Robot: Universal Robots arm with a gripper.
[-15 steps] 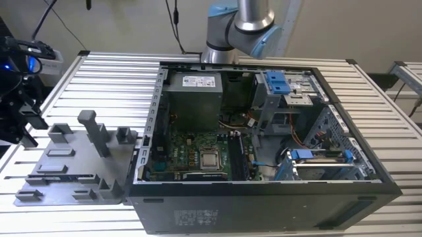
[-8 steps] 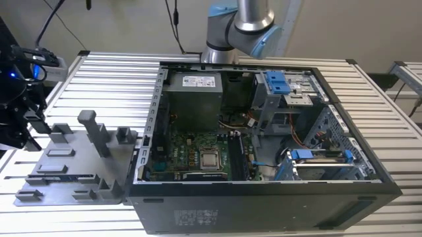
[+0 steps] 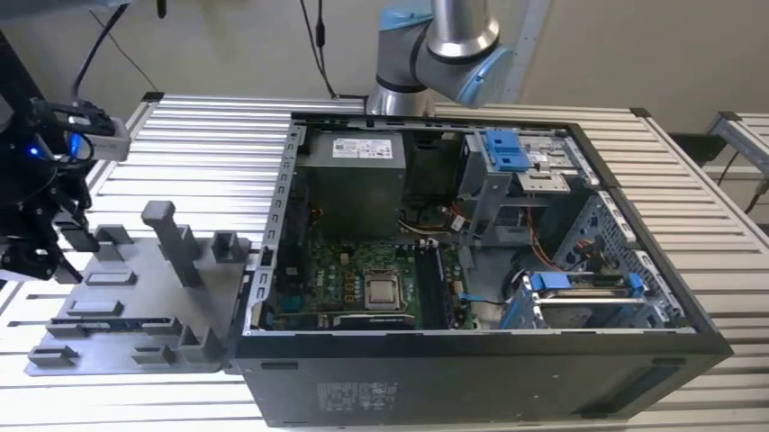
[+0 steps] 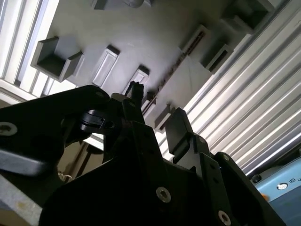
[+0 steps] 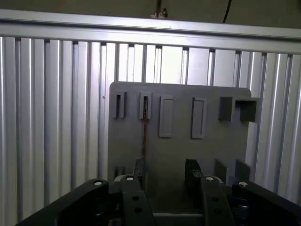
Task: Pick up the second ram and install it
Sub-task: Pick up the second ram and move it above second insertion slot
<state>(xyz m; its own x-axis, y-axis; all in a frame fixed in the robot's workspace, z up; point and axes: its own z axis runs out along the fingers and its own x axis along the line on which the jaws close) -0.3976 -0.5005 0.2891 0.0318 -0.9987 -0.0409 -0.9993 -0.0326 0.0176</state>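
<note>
Hand spread open above grey holder tray on slatted desk; second ram stands on edge in tray slot, just beside one fingertip, not gripped.

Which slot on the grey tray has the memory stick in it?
The narrow slot holding the second ram, a thin stick on edge lined up with one finger of the end effector; the other slots look empty.
</note>
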